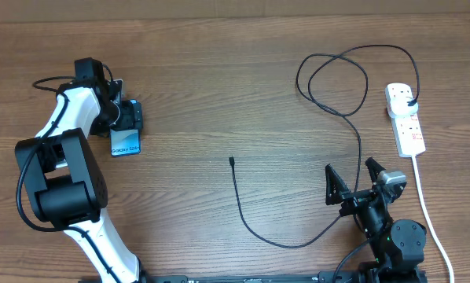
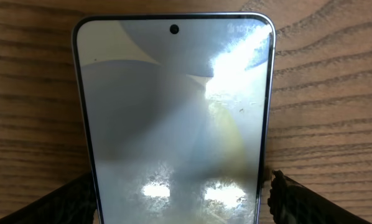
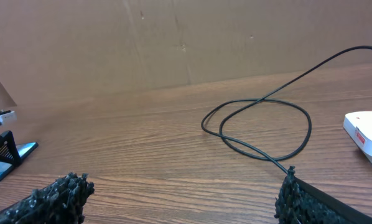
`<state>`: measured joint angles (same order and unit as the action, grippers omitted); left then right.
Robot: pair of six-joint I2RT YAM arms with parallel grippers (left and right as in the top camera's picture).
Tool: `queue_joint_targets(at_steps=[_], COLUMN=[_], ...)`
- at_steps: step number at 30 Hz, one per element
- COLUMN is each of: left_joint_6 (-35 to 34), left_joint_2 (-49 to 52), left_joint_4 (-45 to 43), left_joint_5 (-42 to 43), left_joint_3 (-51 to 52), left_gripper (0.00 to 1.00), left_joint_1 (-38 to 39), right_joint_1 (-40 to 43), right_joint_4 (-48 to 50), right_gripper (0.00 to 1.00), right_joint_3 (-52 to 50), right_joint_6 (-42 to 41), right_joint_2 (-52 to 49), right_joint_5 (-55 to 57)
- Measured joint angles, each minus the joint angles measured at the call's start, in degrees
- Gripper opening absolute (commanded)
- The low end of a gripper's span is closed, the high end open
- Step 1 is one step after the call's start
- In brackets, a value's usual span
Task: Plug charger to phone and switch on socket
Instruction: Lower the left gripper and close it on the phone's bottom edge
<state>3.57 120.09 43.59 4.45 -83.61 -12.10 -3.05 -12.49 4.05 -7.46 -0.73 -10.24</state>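
The phone (image 1: 125,144) lies flat at the left, light blue screen up; in the left wrist view the phone (image 2: 173,106) fills the middle of the frame. My left gripper (image 1: 126,118) (image 2: 173,202) stands open astride its far end, a sliver of wood showing between the right finger (image 2: 292,202) and the phone's edge. The charger (image 1: 239,200) is a black cable with its free tip (image 1: 231,161) on mid-table. It loops (image 3: 260,130) at the back right to a white plug (image 1: 409,99) in the socket (image 1: 405,119). My right gripper (image 1: 353,179) (image 3: 180,205) is open and holds nothing, near the front edge.
The socket's thick white cord (image 1: 424,208) runs down the right side past my right arm. A brown cardboard wall (image 3: 173,43) closes the table's far side. The socket's end (image 3: 366,134) shows at the right of the right wrist view.
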Motion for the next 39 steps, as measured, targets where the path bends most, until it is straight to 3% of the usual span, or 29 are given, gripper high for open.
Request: queue_joint_targets(at_steps=[19,30,39], left_joint_6=[-2.25,-3.67,-3.85], left_joint_2=[0.35,3.45,3.45], left_joint_4=[1.68,13.22,15.5], left_joint_5=[0.7,4.44,4.76], left_joint_3=[-0.96,-12.59,-17.79], left_gripper=[0.81,0.76,0.77], left_joint_1=[0.0,0.11,2.71], right_joint_1=[0.02,0.0,0.0], right_joint_4=[0.04,0.0,0.04], right_gripper=[1.0,1.0,1.0], right_joint_3=[0.0,0.0,0.0], right_joint_6=[0.0,0.0,0.0], right_joint_2=[0.0,0.0,0.0], right_joint_5=[-0.02,0.0,-0.02])
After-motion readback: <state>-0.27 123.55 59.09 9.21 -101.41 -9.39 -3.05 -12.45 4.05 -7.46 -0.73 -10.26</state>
